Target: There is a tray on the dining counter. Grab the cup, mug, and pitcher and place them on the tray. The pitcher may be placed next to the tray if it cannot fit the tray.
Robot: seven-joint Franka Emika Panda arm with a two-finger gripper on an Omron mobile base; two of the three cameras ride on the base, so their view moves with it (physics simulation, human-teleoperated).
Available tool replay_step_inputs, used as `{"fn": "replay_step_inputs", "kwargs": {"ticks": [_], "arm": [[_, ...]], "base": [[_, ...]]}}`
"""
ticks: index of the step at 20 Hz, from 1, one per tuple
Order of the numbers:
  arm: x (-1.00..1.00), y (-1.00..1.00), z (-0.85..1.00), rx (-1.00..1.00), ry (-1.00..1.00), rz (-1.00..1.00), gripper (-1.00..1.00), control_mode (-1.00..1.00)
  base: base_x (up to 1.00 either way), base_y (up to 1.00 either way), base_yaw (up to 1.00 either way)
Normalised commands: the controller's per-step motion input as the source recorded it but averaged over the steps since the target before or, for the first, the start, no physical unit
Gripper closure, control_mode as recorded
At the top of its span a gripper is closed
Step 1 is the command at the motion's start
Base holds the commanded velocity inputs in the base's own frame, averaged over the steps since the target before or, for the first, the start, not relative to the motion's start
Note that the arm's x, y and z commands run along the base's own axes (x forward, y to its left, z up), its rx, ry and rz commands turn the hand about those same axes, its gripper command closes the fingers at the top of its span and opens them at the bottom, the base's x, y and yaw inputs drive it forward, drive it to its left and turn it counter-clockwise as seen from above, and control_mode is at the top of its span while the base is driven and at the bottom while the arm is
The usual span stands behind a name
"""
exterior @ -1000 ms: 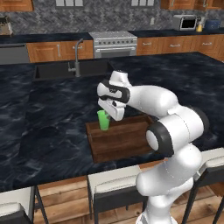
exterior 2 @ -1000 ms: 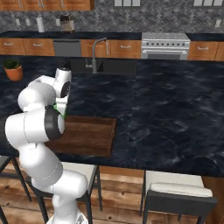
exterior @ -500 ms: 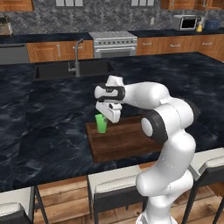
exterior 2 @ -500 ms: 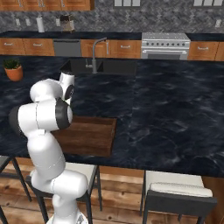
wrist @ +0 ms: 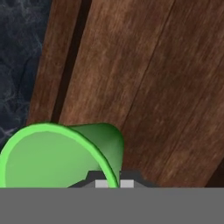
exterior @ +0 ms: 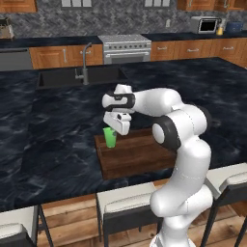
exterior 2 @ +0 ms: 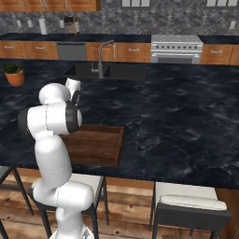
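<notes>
One bright green cup [exterior: 110, 137] is pinched by its rim between the shut tips of the pincer [exterior: 114, 131]. No brand, label or writing can be read on it or on anything near it. In the hand view the two dark tips close on the rim from either side, the green wall running between them, with the cup [wrist: 65, 155] hanging below and ahead of the pincer [wrist: 108, 183]. It is a handleless tumbler, wide at the mouth and narrower toward the base, lighter green inside. It stands upright over the tray [exterior: 140, 154], at the tray's far left corner; whether its base touches the wood cannot be told. That dark brown wooden tray [exterior 2: 95, 144] lies at the near edge of the dining counter [exterior: 53, 125], whose top is black with white veining.
</notes>
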Motion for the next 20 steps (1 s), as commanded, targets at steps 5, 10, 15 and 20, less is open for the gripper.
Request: {"fn": "replay_step_inputs", "kwargs": {"ticks": [5,10,15,20], "arm": [[0.00,0.00,-0.21,0.00,0.02,0.00,1.00,-1.00],[-0.06,0.00,-0.35,0.00,0.00,0.00,1.00,-1.00],[-0.22,0.00,-0.36,0.00,0.00,0.00,1.00,-1.00],[-0.23,0.00,-0.29,0.00,0.00,0.00,1.00,-1.00]], "base": [[0.00,0.00,0.00],[0.00,0.00,0.00],[0.00,0.00,0.00],[0.00,0.00,0.00]]}}
